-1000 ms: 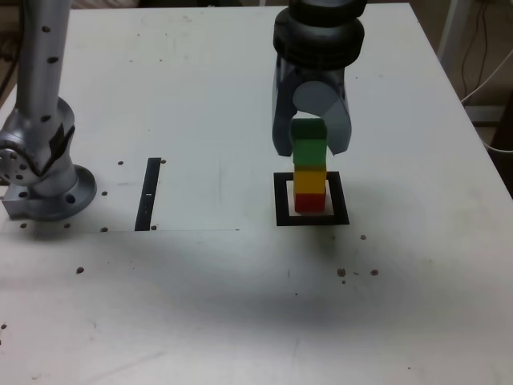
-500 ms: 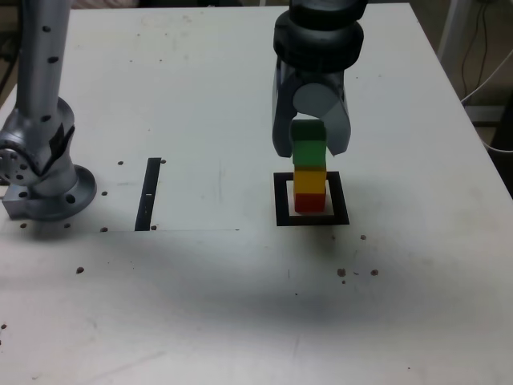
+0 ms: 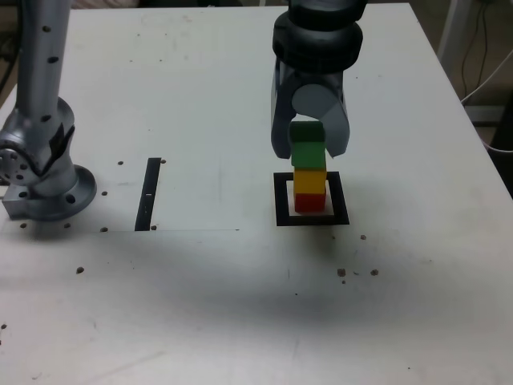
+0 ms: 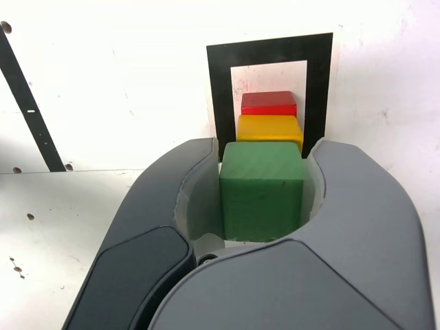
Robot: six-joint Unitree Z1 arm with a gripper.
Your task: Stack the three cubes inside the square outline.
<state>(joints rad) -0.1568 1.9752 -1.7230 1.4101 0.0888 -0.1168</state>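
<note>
A white counter [image 3: 200, 96] seen from above and in front, with a grey robot arm reaching down over it. The end effector [image 3: 309, 151] is closed around a green cube [image 3: 308, 152], one curved jaw pressed against each side, as the wrist view shows clearly.

Directly beneath the green cube stands a yellow cube [image 3: 309, 180], and under that a red cube [image 3: 309, 203]. The red cube rests on the white centre of the square outline [image 3: 280, 200], a thick black frame on the counter. In the exterior view the green cube appears to sit on, or only just above, the yellow one; whether the two faces touch cannot be told for certain.

Over the last second almost nothing has changed. The end effector has stayed clamped on the green cube, and the column of three colours looks the same in each picture, with the green cube perhaps a hair lower in the picture than before. No cube has shifted sideways.

This suggests the stack is essentially built inside the outline, with only the release left: the jaws need to part and the arm lift straight up without nudging the column.

To the exterior view's left lie a thin black strip [image 3: 149, 194] and the arm's round base [image 3: 48, 188], both well apart from the stack.
</note>
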